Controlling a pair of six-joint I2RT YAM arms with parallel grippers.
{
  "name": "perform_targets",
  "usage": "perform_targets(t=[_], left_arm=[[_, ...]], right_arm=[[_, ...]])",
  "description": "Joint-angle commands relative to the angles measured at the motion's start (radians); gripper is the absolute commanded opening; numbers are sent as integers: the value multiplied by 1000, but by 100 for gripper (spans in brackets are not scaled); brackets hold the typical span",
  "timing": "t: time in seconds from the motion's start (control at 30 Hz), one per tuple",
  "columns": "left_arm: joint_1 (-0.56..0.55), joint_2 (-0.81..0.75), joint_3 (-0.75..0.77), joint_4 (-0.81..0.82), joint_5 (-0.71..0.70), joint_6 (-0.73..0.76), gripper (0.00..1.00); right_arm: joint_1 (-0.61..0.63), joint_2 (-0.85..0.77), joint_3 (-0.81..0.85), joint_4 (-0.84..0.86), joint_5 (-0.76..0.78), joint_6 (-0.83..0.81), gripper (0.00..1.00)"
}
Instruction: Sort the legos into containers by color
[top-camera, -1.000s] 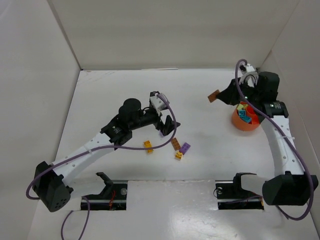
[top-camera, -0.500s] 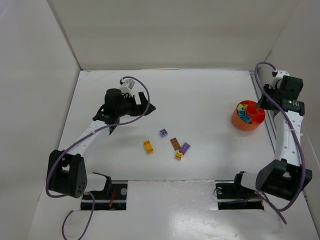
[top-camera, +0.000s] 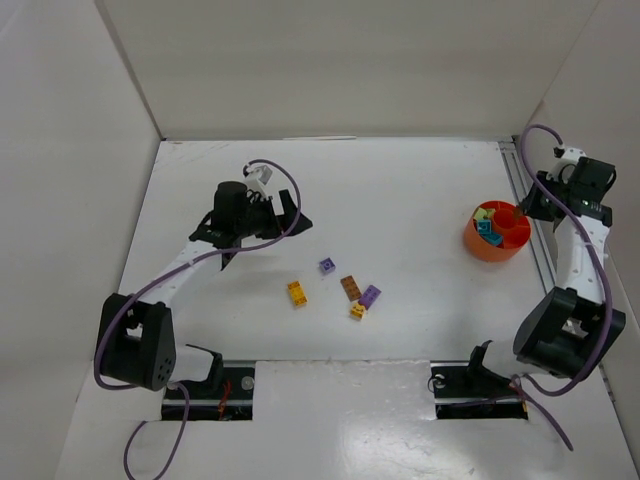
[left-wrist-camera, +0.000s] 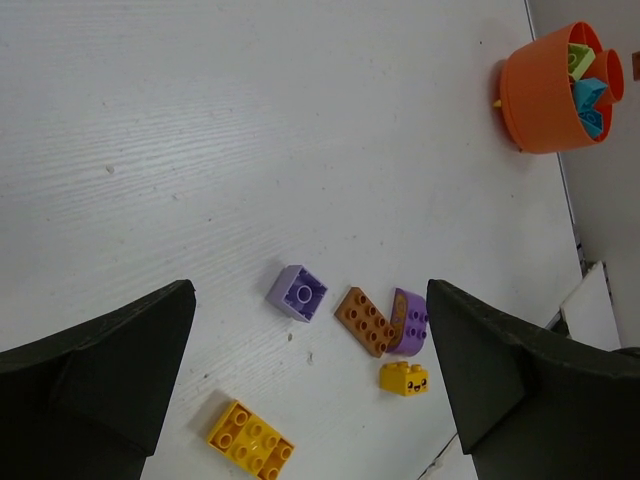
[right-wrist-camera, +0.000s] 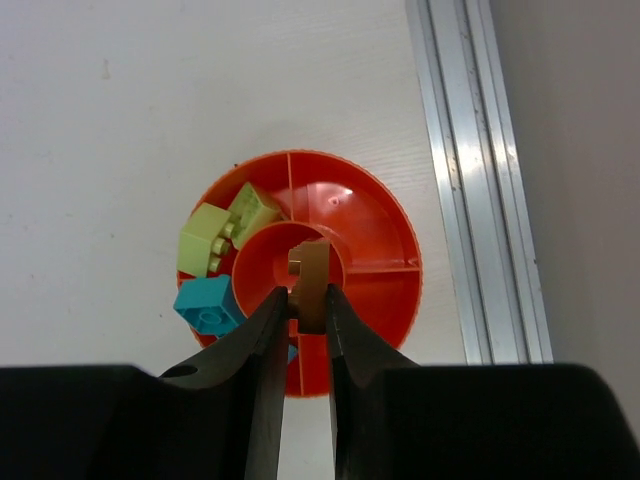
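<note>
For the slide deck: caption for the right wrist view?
Right gripper shut on a brown lego above the orange bowl holding green legos and teal legos.

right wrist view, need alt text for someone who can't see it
The right gripper is shut on a brown lego, holding it over the middle of a round orange bowl with dividers on a white table. Two pale green legos and a teal lego lie in the bowl's left compartments; a metal rail runs along the right.
</note>
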Motion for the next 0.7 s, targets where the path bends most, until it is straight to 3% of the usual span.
perform_targets(t=[0.0, 0.47, 0.67], left_arm=[[4, 3, -1, 12, -2, -12, 100], [4, -67, -84, -57, -114, -51, 100], [4, -110, -104, -67, -134, -71, 100]], right_arm=[[-2, 28, -1, 131, -102, 15, 0], [-2, 100, -51, 142, -122, 26, 0], [-2, 7, -106, 124, -52, 26, 0]])
